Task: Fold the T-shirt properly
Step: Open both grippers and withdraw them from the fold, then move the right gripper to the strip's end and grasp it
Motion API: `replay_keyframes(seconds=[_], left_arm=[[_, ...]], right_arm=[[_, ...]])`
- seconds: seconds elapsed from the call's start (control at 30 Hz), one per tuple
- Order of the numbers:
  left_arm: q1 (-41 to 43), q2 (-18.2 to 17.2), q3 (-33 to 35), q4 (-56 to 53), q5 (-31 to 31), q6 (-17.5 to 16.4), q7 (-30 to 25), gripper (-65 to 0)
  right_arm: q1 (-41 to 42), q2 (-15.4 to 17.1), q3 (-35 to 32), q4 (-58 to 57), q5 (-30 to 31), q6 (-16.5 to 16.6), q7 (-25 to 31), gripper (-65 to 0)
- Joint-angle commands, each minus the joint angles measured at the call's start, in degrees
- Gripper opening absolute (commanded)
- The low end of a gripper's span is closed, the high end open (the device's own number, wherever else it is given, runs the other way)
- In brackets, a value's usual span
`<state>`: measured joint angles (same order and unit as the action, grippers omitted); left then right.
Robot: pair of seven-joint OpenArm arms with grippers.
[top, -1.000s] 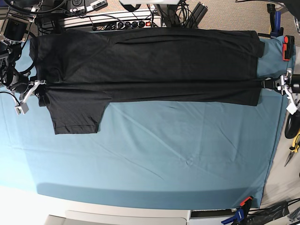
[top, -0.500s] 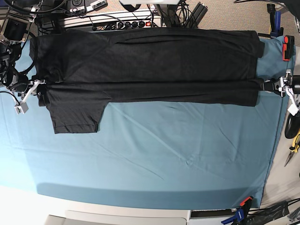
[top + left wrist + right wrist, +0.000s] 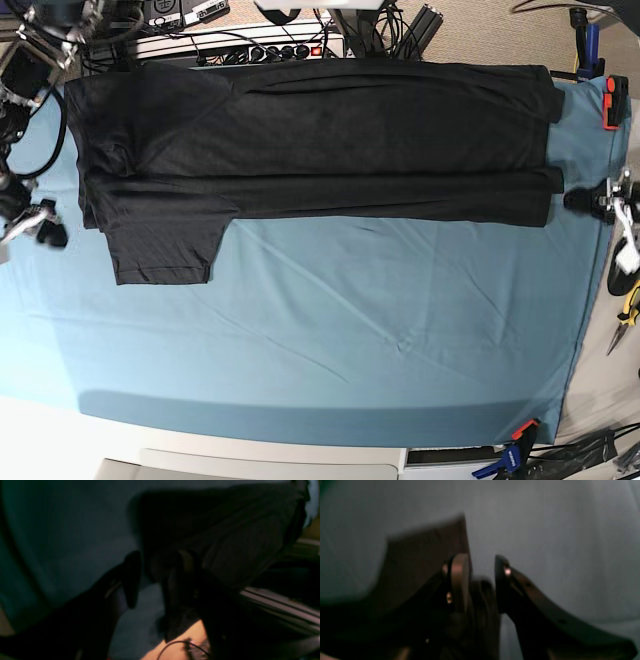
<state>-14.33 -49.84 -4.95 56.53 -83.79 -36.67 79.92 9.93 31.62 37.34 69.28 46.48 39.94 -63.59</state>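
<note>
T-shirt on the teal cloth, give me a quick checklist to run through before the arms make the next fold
1. T-shirt lies flat, long edge folded over: ok.
2. One sleeve sticks out below the folded band: not ok, needs tucking.
3. Left gripper clear of the fabric, just off the shirt's edge: ok.
4. Right gripper clear of the fabric, beside the sleeve end: ok.
5. Jaws open, in both wrist views: ok.
6. Teal cloth smooth under the shirt: cannot tell; light creases show on the bare part.
</note>
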Motion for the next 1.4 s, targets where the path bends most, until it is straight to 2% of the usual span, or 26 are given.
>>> replay_keyframes(seconds=[0.0,0.07,0.2,0.3,0.4,0.57,0.63,0.83,0.97,1.1,1.23,1.33,1.37], left_arm=[[-1.11,-1.68,-0.48,2.32,-1.21,-0.83,0.08,-40.1],[-1.14,-1.46,-0.48,4.98,-1.21,-0.92,0.08,-40.1],[-2.10,-1.31,-0.48,7.63,-1.21,-0.92,0.08,-40.1],[-3.41,-1.33,-0.48,7.61,-1.21,-0.94,0.08,-40.1],[-3.80,-1.33,-0.48,7.61,-1.21,-0.92,0.08,-40.1],[-3.78,-1.29,-0.48,7.61,-1.21,-0.92,0.08,-40.1],[-3.78,-1.29,-0.48,7.61,-1.21,-0.92,0.08,-40.1],[-3.78,-1.29,-0.48,7.61,-1.21,-0.92,0.08,-40.1],[-3.78,-1.29,-0.48,7.61,-1.21,-0.92,0.08,-40.1],[-3.78,-1.29,-0.48,7.61,-1.21,-0.92,0.08,-40.1],[-3.78,-1.29,-0.48,7.61,-1.21,-0.92,0.08,-40.1],[-3.78,-1.29,-0.48,7.61,-1.21,-0.92,0.08,-40.1],[-3.78,-1.29,-0.48,7.61,-1.21,-0.92,0.08,-40.1]], right_arm=[[2.03,0.24,1.68,0.83,-0.20,0.06,1.68,-46.3],[4.00,-2.36,3.56,0.55,-3.72,0.06,3.91,-44.5],[7.89,-7.08,3.87,-3.15,-11.04,-0.44,10.58,-34.1],[11.67,-9.14,3.87,-9.22,-12.57,-1.25,13.05,-33.9],[15.93,-9.90,3.87,-16.39,-14.47,-1.33,14.45,-33.9],[20.61,-9.90,3.87,-26.03,-23.19,-6.10,19.34,-33.9],[21.11,-9.90,3.87,-27.98,-25.18,-6.84,19.67,-33.9],[20.65,-10.82,3.74,-28.50,-25.07,-6.80,16.85,-34.0],[20.52,-10.99,-0.07,-28.50,-25.07,-6.69,16.35,-34.1],[20.55,-10.99,-7.56,-28.50,-25.09,-5.64,16.33,-41.9],[20.55,-10.97,-14.45,-28.46,-25.14,-5.66,15.98,-54.3],[20.57,-10.97,-16.90,-28.44,-25.14,-5.66,15.47,-65.0],[20.57,-10.97,-17.16,-28.28,-25.11,-5.66,14.91,-65.0]])
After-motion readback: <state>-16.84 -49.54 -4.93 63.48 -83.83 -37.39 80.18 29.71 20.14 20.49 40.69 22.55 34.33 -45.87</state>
